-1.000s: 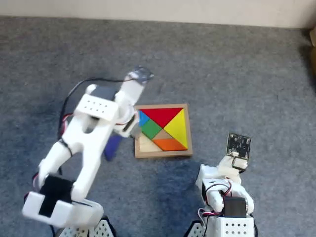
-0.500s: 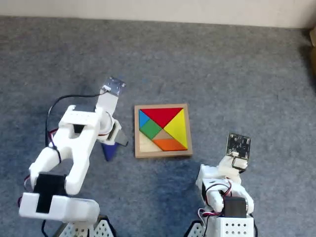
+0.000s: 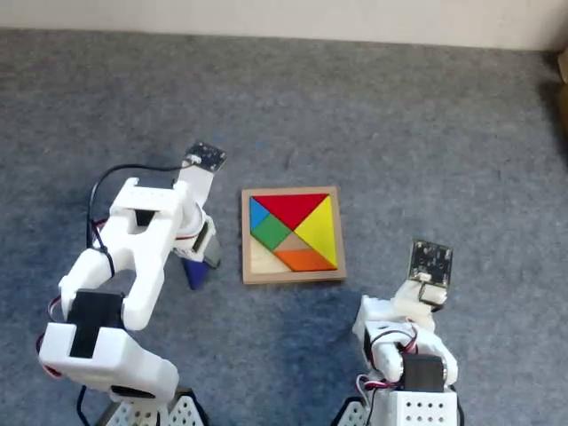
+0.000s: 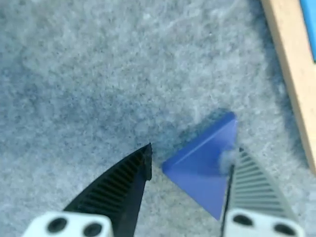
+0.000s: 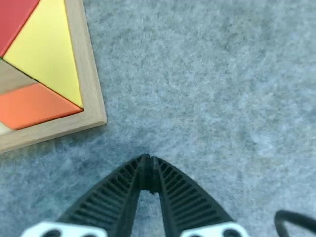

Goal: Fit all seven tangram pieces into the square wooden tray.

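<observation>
Below, left gripper [image 4: 193, 148]: my jaws stand apart, straddling the dark blue triangle [image 4: 202, 165], which lies flat on the grey-covered table [image 4: 98, 74]. The dark finger [image 4: 129, 180] sits just beside one corner of the triangle, with a sliver of table between them. The pale finger [image 4: 249, 180] stands at the opposite edge, where a blurred patch hides whether it touches. That finger also covers part of the triangle's edge. Seen from above, my left wrist hides most of the triangle, and one blue tip shows on the table, near the tray [image 3: 293, 278] on the side facing my left arm but apart from its rim.

Right gripper [image 5: 148, 165]: my fingers are pressed together tip to tip, over the table near one corner of the tray and apart from it. From above, my right arm sits folded close to its base, and a circuit board [image 3: 429, 261] on the wrist covers the gripper beneath.

Tray contents, from above: red triangle [image 3: 293, 208], yellow triangle [image 3: 319, 232], green square [image 3: 271, 232], light blue piece [image 3: 257, 213] and orange piece [image 3: 300, 259], all lying flat inside the rim. A small tan wedge [image 3: 286, 242] lies between green, yellow and orange; I cannot tell whether it is a wooden piece or bare tray floor. Both wrist views cut the tray off at the frame edge.
</observation>
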